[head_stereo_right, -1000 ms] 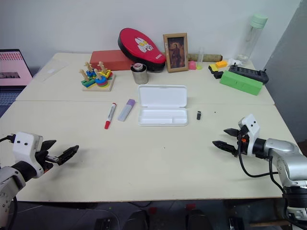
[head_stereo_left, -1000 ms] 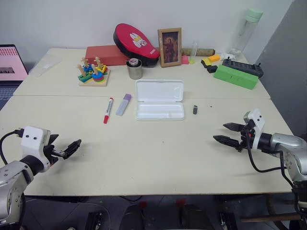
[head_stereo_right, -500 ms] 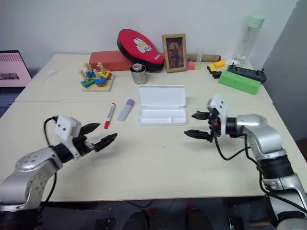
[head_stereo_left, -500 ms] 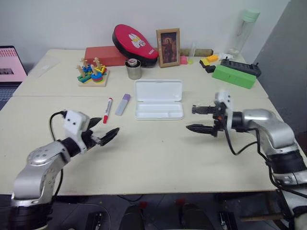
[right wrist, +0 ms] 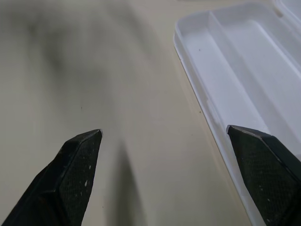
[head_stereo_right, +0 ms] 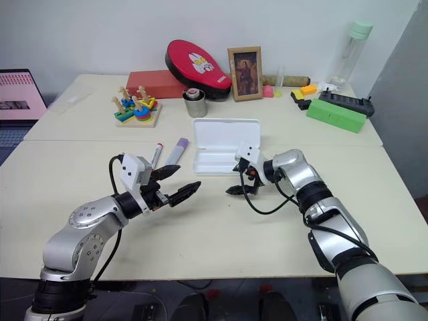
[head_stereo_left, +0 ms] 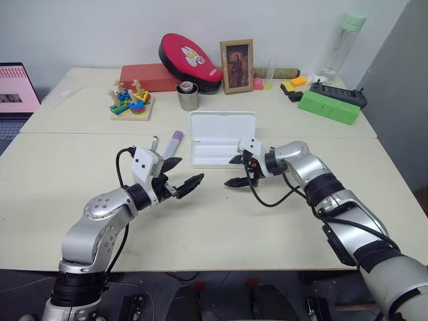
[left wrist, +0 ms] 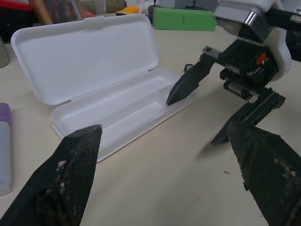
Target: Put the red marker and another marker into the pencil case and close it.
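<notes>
The white case (head_stereo_left: pixel 221 138) lies open in the middle of the tabletop (head_stereo_left: pixel 221 221), lid flat behind the empty tray. Just left of it lies the lavender marker (head_stereo_left: pixel 173 140), and left of that the red marker (head_stereo_left: pixel 154 142), largely hidden behind the left arm. The left gripper (head_stereo_left: pixel 180 175) hovers over the tabletop in front of the two markers, fingers (head_stereo_left: pixel 189 184) spread apart and empty, pointing toward the case. The right gripper (head_stereo_left: pixel 235 170) hangs at the tray's front right corner, fingers (left wrist: pixel 188 84) wide apart and holding nothing; in the left wrist view one fingertip sits over the tray's edge. Along the back stand a red oval case (head_stereo_left: pixel 189 58), a picture frame (head_stereo_left: pixel 237 65), a metal cup (head_stereo_left: pixel 187 97) and a green box (head_stereo_left: pixel 328 106).
</notes>
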`<state>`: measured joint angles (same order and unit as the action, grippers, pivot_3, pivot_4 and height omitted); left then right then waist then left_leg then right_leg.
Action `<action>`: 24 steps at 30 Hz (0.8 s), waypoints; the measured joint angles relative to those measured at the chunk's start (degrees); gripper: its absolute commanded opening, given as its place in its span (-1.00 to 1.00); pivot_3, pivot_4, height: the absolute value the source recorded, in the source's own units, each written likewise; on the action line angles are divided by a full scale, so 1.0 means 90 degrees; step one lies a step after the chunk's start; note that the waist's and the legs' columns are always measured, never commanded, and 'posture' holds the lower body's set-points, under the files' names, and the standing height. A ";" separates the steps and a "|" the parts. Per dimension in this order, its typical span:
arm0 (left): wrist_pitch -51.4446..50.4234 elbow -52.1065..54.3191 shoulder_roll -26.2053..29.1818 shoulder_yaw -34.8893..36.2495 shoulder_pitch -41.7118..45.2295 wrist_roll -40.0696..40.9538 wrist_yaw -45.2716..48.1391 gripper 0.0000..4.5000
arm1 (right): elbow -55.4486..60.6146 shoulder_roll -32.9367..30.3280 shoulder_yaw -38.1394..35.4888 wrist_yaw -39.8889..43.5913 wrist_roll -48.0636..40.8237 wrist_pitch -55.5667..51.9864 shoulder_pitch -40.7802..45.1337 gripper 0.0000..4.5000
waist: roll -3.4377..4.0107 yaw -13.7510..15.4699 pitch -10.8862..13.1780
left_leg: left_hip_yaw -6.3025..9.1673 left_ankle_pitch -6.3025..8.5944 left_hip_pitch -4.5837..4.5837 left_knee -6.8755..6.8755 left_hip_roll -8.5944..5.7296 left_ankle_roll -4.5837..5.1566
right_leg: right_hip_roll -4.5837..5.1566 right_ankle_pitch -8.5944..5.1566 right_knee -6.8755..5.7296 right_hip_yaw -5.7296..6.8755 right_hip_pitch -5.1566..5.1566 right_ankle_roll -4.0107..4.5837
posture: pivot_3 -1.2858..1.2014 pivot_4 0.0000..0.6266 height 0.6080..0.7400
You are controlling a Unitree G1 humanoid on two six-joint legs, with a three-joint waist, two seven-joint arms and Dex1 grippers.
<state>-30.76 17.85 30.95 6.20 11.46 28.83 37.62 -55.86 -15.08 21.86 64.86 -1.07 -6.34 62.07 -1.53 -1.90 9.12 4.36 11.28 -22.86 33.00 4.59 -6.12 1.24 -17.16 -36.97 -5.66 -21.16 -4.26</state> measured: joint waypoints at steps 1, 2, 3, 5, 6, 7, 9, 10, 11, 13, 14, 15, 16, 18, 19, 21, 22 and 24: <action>-0.0004 0.0032 -0.0017 0.0004 -0.0001 0.0029 -0.0002 1.00 | -0.0114 0.0014 0.0003 -0.0013 0.0052 0.0063 0.0051 0.99 | 0.0000 -0.0001 0.0000 | 0.0000 0.0000 0.0001 0.0000 0.0000 0.0000 | 0.0000 0.0000 0.0000 0.0000 0.0000 0.0000 | 0.03 -0.52 1.00; -0.0007 0.0120 -0.0071 0.0024 -0.0008 0.0059 -0.0012 1.00 | -0.0278 0.0035 0.0001 -0.0019 0.0135 0.0212 0.0122 0.99 | 0.0000 0.0000 0.0000 | 0.0001 0.0000 0.0002 -0.0001 0.0001 0.0000 | -0.0001 0.0000 -0.0002 0.0002 0.0001 0.0000 | 0.03 -0.52 1.00; -0.0013 0.0191 -0.0094 0.0037 -0.0012 0.0082 -0.0043 1.00 | -0.0467 0.0093 -0.0021 -0.0015 0.0227 0.0357 0.0208 0.99 | 0.0000 -0.0010 0.0000 | 0.0001 0.0000 0.0004 -0.0002 0.0001 0.0001 | -0.0001 0.0000 -0.0002 0.0001 0.0001 0.0000 | 0.03 -0.52 1.00; -0.0015 0.0241 -0.0100 0.0050 -0.0016 0.0148 -0.0074 1.00 | -0.0683 0.0168 -0.0136 0.0035 0.0227 0.0464 0.0299 0.99 | 0.0001 -0.0016 0.0000 | 0.0001 0.0000 0.0004 -0.0002 0.0002 0.0001 | -0.0002 0.0000 -0.0002 0.0001 0.0001 0.0000 | 0.03 -0.52 1.00; -0.0015 0.0242 -0.0101 0.0063 -0.0036 0.0163 -0.0083 1.00 | -0.0770 0.0196 -0.0219 0.0089 0.0226 0.0490 0.0363 0.99 | 0.0001 -0.0017 0.0000 | 0.0001 0.0000 0.0003 -0.0001 0.0001 0.0001 | -0.0002 0.0000 -0.0003 0.0001 0.0001 0.0000 | 0.03 -0.52 1.00; -0.0015 0.0242 -0.0101 0.0076 -0.0065 0.0166 -0.0088 1.00 | -0.0827 0.0203 -0.0288 0.0137 0.0226 0.0497 0.0431 0.99 | 0.0002 -0.0018 0.0001 | 0.0001 0.0000 0.0003 -0.0001 0.0001 0.0001 | -0.0002 0.0000 -0.0002 0.0001 0.0001 0.0000 | 0.03 -0.52 1.00; -0.0014 0.0241 -0.0110 0.0081 -0.0091 0.0167 -0.0103 1.00 | -0.0959 0.0171 -0.0314 0.0095 0.0303 0.0585 0.0600 0.99 | 0.0001 -0.0008 0.0000 | 0.0002 0.0000 0.0003 -0.0002 0.0001 0.0001 | -0.0002 0.0000 -0.0002 0.0001 0.0001 0.0001 | 0.03 -0.52 1.00; -0.0014 0.0241 -0.0116 0.0081 -0.0091 0.0167 -0.0107 1.00 | -0.1030 0.0169 -0.0313 0.0053 0.0373 0.0638 0.0646 0.99 | 0.0000 -0.0006 -0.0001 | 0.0002 0.0000 0.0004 -0.0002 0.0001 0.0001 | -0.0002 0.0000 -0.0002 0.0001 0.0002 0.0001 | 0.03 -0.52 1.00; -0.0013 0.0241 -0.0129 0.0080 -0.0090 0.0167 -0.0112 1.00 | -0.1112 0.0161 -0.0313 -0.0003 0.0481 0.0690 0.0667 0.99 | 0.0000 -0.0004 -0.0001 | 0.0002 0.0000 0.0003 -0.0002 0.0001 0.0000 | -0.0001 0.0000 -0.0001 0.0001 0.0003 0.0001 | 0.03 -0.52 1.00; -0.0012 0.0241 -0.0156 0.0080 -0.0076 0.0167 -0.0122 1.00 | -0.1279 0.0151 -0.0314 -0.0020 0.0523 0.0742 0.0668 0.99 | 0.0001 -0.0002 -0.0001 | 0.0002 0.0000 0.0003 -0.0001 0.0000 0.0000 | -0.0001 0.0000 -0.0002 0.0001 0.0003 0.0001 | 0.03 -0.52 1.00; -0.0012 0.0241 -0.0184 0.0082 -0.0052 0.0176 -0.0132 1.00 | -0.1370 0.0141 -0.0314 -0.0041 0.0583 0.0764 0.0668 0.99 | 0.0001 -0.0004 -0.0001 | 0.0002 0.0000 0.0003 -0.0001 0.0000 0.0000 | -0.0001 0.0000 -0.0003 0.0001 0.0003 0.0001 | 0.03 -0.52 1.00; -0.0011 0.0240 -0.0217 0.0081 -0.0022 0.0185 -0.0139 1.00 | -0.1427 0.0122 -0.0314 -0.0081 0.0653 0.0792 0.0668 0.99 | 0.0001 -0.0004 -0.0001 | 0.0002 -0.0001 0.0003 -0.0001 0.0000 0.0000 | -0.0001 0.0000 -0.0003 0.0001 0.0003 0.0001 | 0.03 -0.52 1.00; -0.0010 0.0239 -0.0232 0.0081 0.0013 0.0202 -0.0143 1.00 | -0.1466 0.0100 -0.0312 -0.0133 0.0735 0.0805 0.0668 0.99 | 0.0000 -0.0007 -0.0001 | 0.0002 -0.0001 0.0004 -0.0001 0.0001 0.0000 | -0.0002 0.0000 -0.0004 0.0001 0.0003 0.0001 | 0.03 -0.52 1.00; -0.0009 0.0239 -0.0241 0.0083 0.0050 0.0244 -0.0151 1.00 | -0.1589 0.0065 -0.0305 -0.0208 0.0850 0.0853 0.0668 0.99 | 0.0001 -0.0014 -0.0001 | 0.0002 -0.0001 0.0005 -0.0001 0.0001 0.0000 | -0.0001 0.0000 -0.0004 0.0001 0.0003 0.0001 | 0.03 -0.52 1.00; -0.0009 0.0239 -0.0250 0.0084 0.0060 0.0273 -0.0156 1.00 | -0.1640 0.0058 -0.0294 -0.0270 0.0941 0.0863 0.0665 0.99 | 0.0001 -0.0016 -0.0001 | 0.0002 -0.0001 0.0004 -0.0001 0.0001 0.0000 | -0.0001 0.0000 -0.0004 0.0000 0.0003 0.0001 | 0.03 -0.52 1.00; -0.0011 0.0239 -0.0283 0.0084 0.0069 0.0309 -0.0166 1.00 | -0.1724 0.0065 -0.0286 -0.0392 0.1064 0.0921 0.0658 0.83 | 0.0001 -0.0021 -0.0001 | 0.0002 -0.0001 0.0004 -0.0001 0.0001 0.0000 | -0.0001 0.0001 -0.0004 0.0000 0.0003 0.0001 | 0.03 -0.52 1.00; -0.0016 0.0240 -0.0284 0.0084 0.0071 0.0320 -0.0168 1.00 | -0.1730 0.0079 -0.0287 -0.0430 0.1118 0.0944 0.0659 0.77 | 0.0001 -0.0029 -0.0001 | 0.0002 -0.0001 0.0005 -0.0001 0.0001 0.0000 | -0.0001 0.0001 -0.0005 0.0000 0.0003 0.0001 | 0.03 -0.52 1.00; -0.0033 0.0240 -0.0284 0.0085 0.0074 0.0383 -0.0172 1.00 | -0.1733 0.0131 -0.0287 -0.0471 0.1230 0.1017 0.0663 0.59 | 0.0001 -0.0040 -0.0004 | 0.0002 -0.0001 0.0010 0.0000 0.0001 0.0000 | -0.0001 0.0001 -0.0006 0.0000 0.0009 0.0001 | 0.03 -0.52 1.00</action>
<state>-31.06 20.01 28.39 6.96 12.13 32.27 36.07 -71.46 -13.90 19.27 60.62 10.00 2.81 68.03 -1.52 -2.27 9.08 4.38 11.27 -22.77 33.00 4.59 -6.11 1.22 -17.15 -37.03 -5.66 -21.08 -4.25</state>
